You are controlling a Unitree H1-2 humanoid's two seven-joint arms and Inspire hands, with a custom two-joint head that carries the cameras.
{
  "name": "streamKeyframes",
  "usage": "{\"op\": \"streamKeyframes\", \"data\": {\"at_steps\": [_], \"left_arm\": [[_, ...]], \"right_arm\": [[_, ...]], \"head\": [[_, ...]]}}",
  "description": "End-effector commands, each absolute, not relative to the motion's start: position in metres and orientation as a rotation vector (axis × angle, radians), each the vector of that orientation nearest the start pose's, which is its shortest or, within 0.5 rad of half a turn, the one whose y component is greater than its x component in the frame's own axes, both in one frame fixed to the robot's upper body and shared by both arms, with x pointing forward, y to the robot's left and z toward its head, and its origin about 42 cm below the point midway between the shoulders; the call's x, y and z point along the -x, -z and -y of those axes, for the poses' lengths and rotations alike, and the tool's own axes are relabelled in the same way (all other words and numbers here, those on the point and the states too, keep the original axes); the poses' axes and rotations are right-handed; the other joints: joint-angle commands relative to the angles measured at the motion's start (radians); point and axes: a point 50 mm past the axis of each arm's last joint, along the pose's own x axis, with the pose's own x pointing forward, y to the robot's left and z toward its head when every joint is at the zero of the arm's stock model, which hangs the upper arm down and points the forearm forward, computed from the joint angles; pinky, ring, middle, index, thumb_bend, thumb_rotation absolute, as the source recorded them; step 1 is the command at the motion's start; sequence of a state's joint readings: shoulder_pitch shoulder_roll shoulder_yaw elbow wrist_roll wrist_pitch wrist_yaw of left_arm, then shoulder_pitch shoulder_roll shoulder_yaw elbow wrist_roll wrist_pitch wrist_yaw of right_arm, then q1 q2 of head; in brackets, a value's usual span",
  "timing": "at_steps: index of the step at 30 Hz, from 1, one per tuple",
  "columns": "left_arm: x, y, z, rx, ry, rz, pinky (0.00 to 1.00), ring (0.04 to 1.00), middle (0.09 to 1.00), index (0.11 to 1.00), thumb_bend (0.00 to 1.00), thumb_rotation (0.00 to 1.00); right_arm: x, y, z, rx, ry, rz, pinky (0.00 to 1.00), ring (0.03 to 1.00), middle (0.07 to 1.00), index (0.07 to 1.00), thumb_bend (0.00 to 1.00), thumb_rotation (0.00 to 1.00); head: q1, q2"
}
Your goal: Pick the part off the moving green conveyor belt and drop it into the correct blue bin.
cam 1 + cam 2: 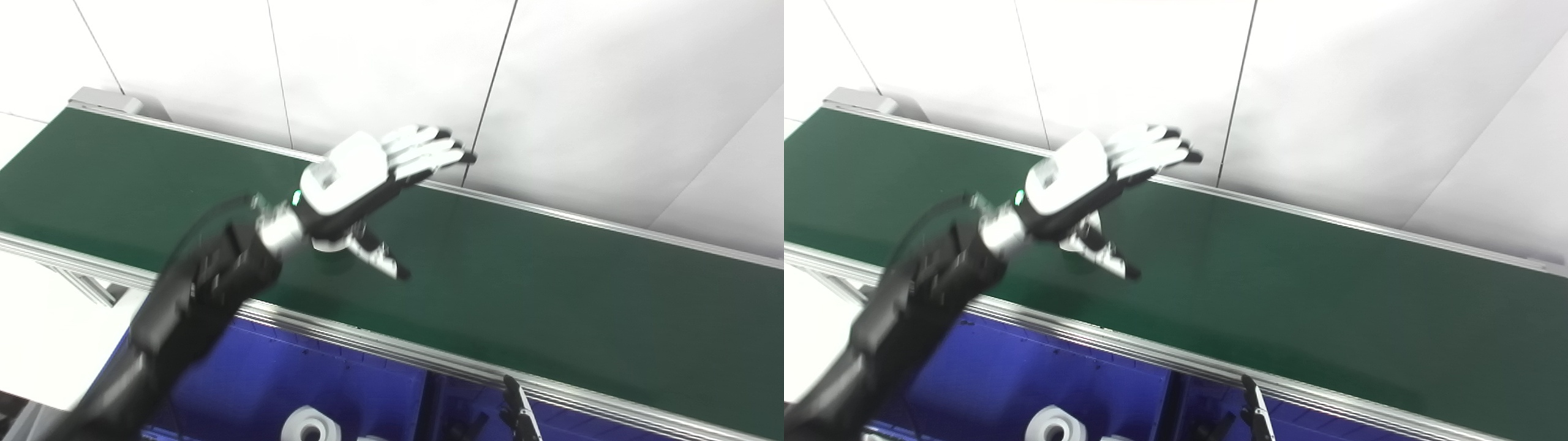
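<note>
Left hand (358, 177) was held above the green conveyor belt (551, 275), fingers spread wide and thumb apart, nothing gripped. Only fingertips of the right hand (519, 409) were seen at the bottom edge; its state could not be told. A white part was seen on the belt, partly hidden by the left hand. A white roll (309, 427) lay in the blue bin (275, 373). An arriving part might be missed if the closing were mistimed.

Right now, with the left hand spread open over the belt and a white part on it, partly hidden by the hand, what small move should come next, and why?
Probably lower the open left hand toward the part on the green conveyor belt. Its fingers are spread and it holds nothing, and the belt shows a white part, partly hidden by the hand. A white roll already lies in the blue bin below. Only fingertips of the right hand show at the bottom edge.
</note>
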State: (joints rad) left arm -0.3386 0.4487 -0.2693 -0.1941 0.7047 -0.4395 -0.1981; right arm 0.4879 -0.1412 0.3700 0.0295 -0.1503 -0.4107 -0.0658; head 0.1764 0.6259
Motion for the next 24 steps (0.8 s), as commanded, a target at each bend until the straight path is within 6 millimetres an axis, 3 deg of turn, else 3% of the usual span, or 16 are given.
{"op": "streamKeyframes", "data": {"at_steps": [1, 4, 7, 16, 24], "left_arm": [[-0.352, -0.262, -0.215, -1.296, 0.597, 0.933, 0.87, 0.874, 0.832, 0.833, 1.0, 0.11], [-0.375, -0.27, -0.214, -1.442, 0.674, 0.936, 0.89, 0.868, 0.817, 0.825, 1.0, 0.09], [-0.394, -0.274, -0.21, -1.545, 0.741, 0.932, 0.84, 0.823, 0.78, 0.806, 1.0, 0.09], [-0.43, -0.269, -0.2, -1.73, 0.887, 0.845, 0.79, 0.812, 0.785, 0.796, 1.0, 0.11], [-0.436, -0.243, -0.188, -1.795, 1.015, 0.761, 0.79, 0.811, 0.783, 0.796, 1.0, 0.04]], "right_arm": [[-0.086, -0.03, 0.172, 0.103, -0.276, -0.023, 0.93, 0.981, 1.0, 0.973, 0.81, 1.0], [-0.088, -0.03, 0.172, 0.098, -0.278, -0.023, 0.92, 0.978, 1.0, 0.97, 0.82, 1.0], [-0.088, -0.029, 0.171, 0.095, -0.278, -0.027, 0.92, 0.972, 1.0, 0.965, 0.82, 1.0], [-0.085, -0.03, 0.171, 0.077, -0.277, -0.034, 0.91, 0.967, 1.0, 0.964, 0.8, 1.0], [-0.079, -0.034, 0.172, 0.072, -0.276, -0.038, 0.9, 0.951, 0.993, 0.953, 0.81, 1.0]], "head": [[-0.007, -0.001], [-0.007, -0.007], [-0.008, -0.008], [-0.012, -0.004], [-0.009, 0.014]]}}
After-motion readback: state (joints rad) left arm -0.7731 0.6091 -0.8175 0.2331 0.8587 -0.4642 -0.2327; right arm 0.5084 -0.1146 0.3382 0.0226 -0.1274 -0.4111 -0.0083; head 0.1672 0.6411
